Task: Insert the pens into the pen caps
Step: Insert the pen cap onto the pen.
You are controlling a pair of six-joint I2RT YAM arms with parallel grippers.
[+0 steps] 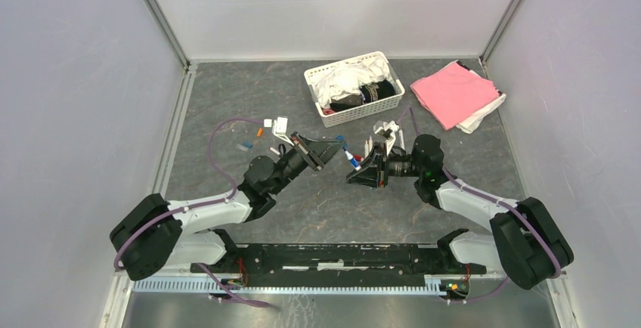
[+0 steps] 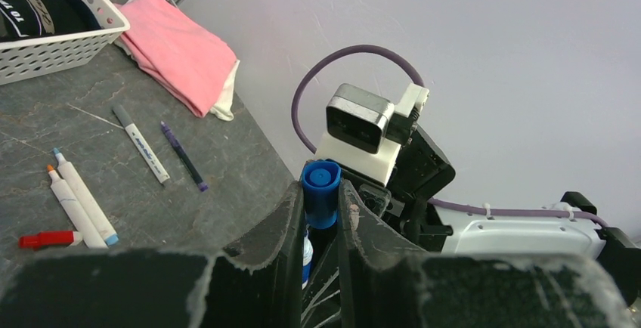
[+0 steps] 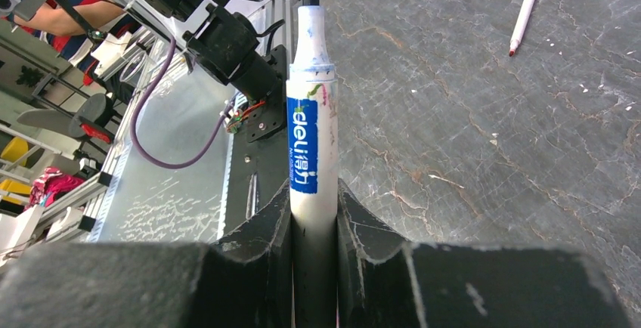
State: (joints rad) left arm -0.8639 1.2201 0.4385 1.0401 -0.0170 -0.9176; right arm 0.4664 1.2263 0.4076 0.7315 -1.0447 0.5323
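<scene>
On my left wrist feed the left gripper (image 2: 318, 201) has its jaws clamped on a short blue cylindrical plastic cap (image 2: 320, 189), whose round end sticks out past the fingertips. On the right wrist feed the right gripper (image 3: 314, 207) is clamped on a white-barrelled marker pen with a blue label (image 3: 311, 131), its dark nib pointing away from the jaws. From overhead I see both grippers nose to nose above the middle of the grey stone-patterned table (image 1: 302, 199), cap and pen between them; I cannot tell whether the nib has reached the cap.

Loose on the table in the left wrist view, a blue-tipped white pen (image 2: 85, 192) and an orange-tipped white pen (image 2: 69, 207) lie side by side; just beside them is a small red piece (image 2: 47, 239), cap or pen I cannot tell; further off lie a grey-capped white pen (image 2: 141, 144) and a thin dark navy pen (image 2: 183, 156), close together but apart. Beyond these stands a white slotted plastic basket (image 2: 53, 52) with a folded pink cloth (image 2: 178, 48) near it.
</scene>
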